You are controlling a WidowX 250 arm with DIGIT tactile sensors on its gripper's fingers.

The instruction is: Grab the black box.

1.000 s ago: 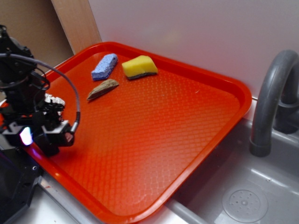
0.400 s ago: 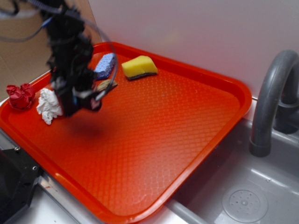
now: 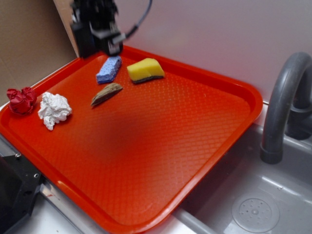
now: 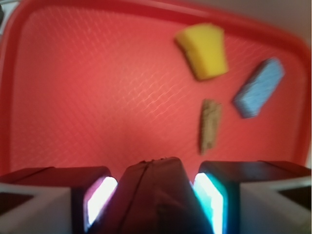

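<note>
My gripper (image 3: 97, 41) hangs high over the back left edge of the red tray (image 3: 195, 141), near the blue sponge (image 3: 109, 69). In the wrist view the gripper (image 4: 153, 178) is shut on the black box (image 4: 153, 200), a dark matte block filling the gap between the two lit pads (image 4: 100, 195). The box is lifted off the tray. In the exterior view I cannot tell the box apart from the black gripper.
On the tray lie a yellow sponge (image 3: 145, 69), a brown wedge-shaped piece (image 3: 107, 93), a white paper wad (image 3: 53, 109) and a red crumpled wad (image 3: 21, 100). A grey faucet (image 3: 282, 107) and sink (image 3: 253, 209) stand to the right. A wall runs behind.
The gripper has risen from the tray's front left edge and swung up and back to the far left corner, uncovering the white and red wads.
</note>
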